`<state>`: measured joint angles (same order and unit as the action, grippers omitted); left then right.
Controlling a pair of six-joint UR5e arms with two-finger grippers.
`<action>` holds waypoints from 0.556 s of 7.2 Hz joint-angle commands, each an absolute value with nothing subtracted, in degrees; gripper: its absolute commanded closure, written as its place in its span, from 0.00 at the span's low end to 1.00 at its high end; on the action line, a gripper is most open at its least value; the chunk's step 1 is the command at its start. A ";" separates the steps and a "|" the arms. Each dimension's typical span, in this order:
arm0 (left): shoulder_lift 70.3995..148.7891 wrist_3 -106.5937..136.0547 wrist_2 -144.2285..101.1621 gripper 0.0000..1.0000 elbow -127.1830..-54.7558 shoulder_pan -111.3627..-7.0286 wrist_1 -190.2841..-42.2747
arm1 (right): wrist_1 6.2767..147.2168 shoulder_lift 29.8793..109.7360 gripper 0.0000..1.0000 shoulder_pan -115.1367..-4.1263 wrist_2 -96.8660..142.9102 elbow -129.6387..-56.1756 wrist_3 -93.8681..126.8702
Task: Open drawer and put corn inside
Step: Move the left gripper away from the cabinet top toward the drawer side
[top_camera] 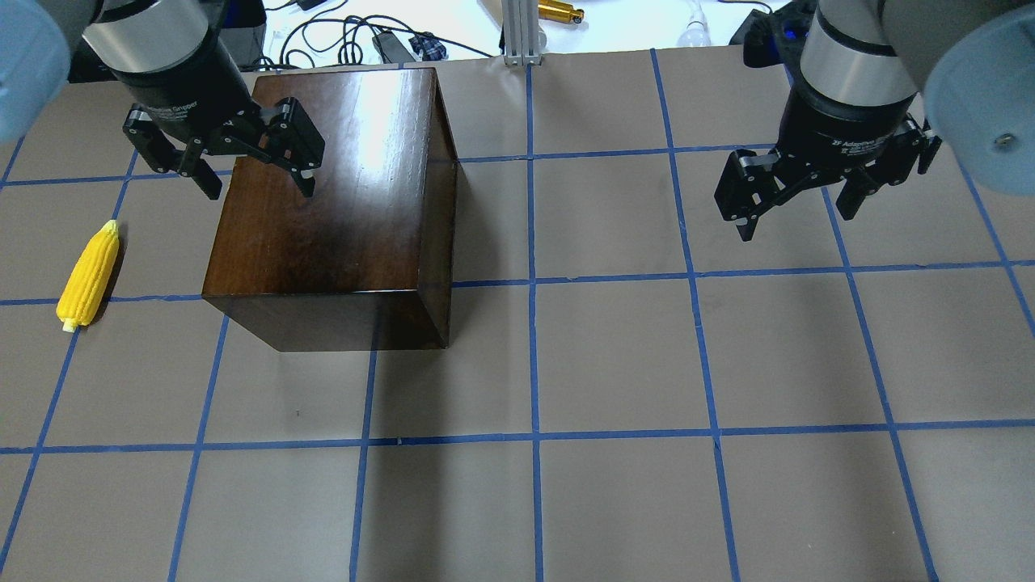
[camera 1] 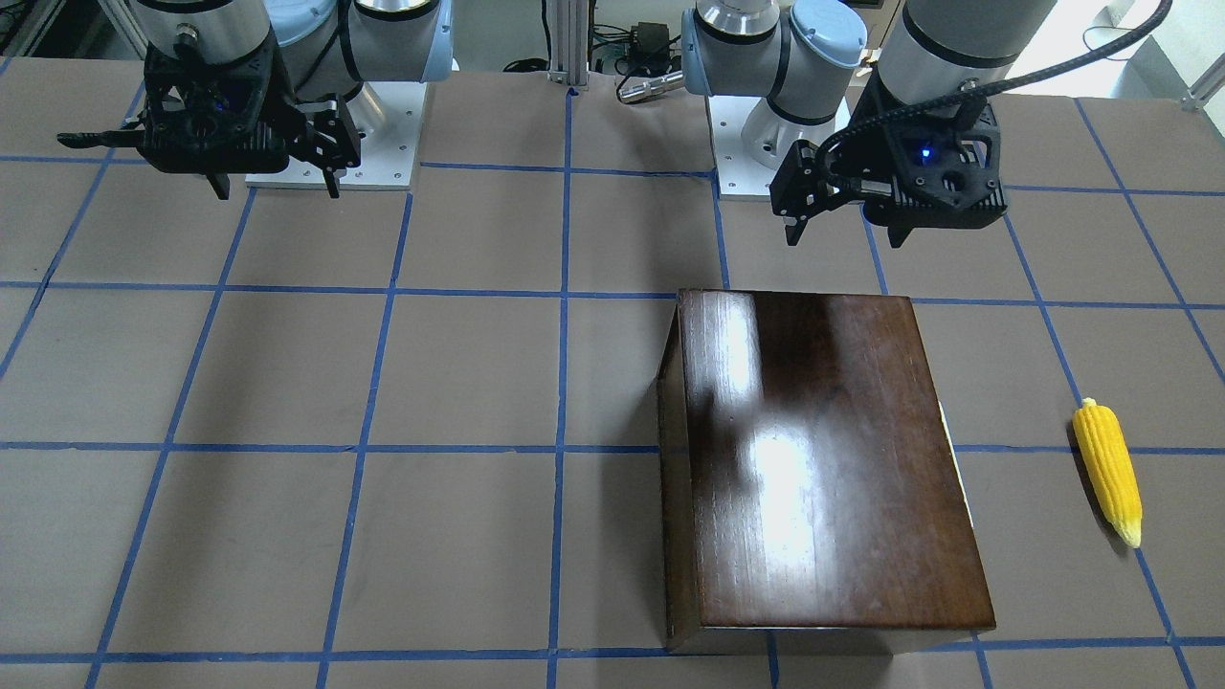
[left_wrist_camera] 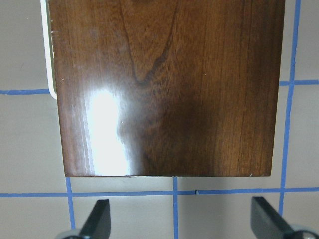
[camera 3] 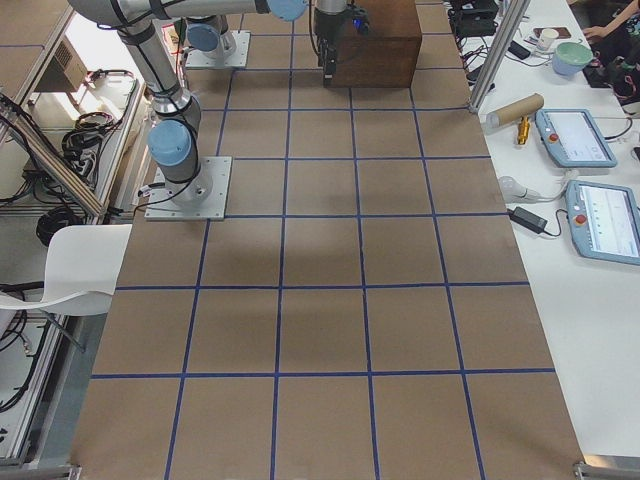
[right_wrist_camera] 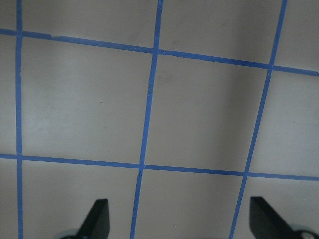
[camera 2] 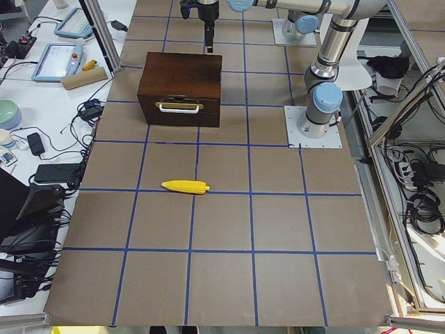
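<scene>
Glossy dark-brown box (top_camera: 323,210), drawer (camera 2: 179,115) shut | ridged tapered yellow corn (top_camera: 87,275) apart | left, right jaws spread

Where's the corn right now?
In the overhead view the corn lies on the table at the far left, beside but apart from the dark wooden box, on the side of the left gripper.

A brown table (top_camera: 614,356) bears a grid of blue tape (top_camera: 534,347). On the white bench (camera 3: 600,330) along its far side lie two tablets (camera 3: 575,137), a cardboard tube (camera 3: 515,108) and a green bowl (camera 3: 572,57).
</scene>
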<state>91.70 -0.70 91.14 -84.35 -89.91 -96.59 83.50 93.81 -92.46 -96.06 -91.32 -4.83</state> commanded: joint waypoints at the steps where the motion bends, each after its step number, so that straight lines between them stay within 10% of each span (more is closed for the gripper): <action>1: 91.58 -0.70 91.14 0.00 -84.46 -89.91 -96.59 | 83.50 93.78 0.00 -92.46 -96.06 -91.32 -4.83; 4: 91.23 -0.79 91.32 0.00 -84.55 -89.82 -96.59 | 83.50 93.87 0.00 -92.46 -96.06 -91.32 -4.83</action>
<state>91.38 -0.76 91.24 -84.50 -89.86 -96.59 83.50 93.83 -92.46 -96.06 -91.32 -4.83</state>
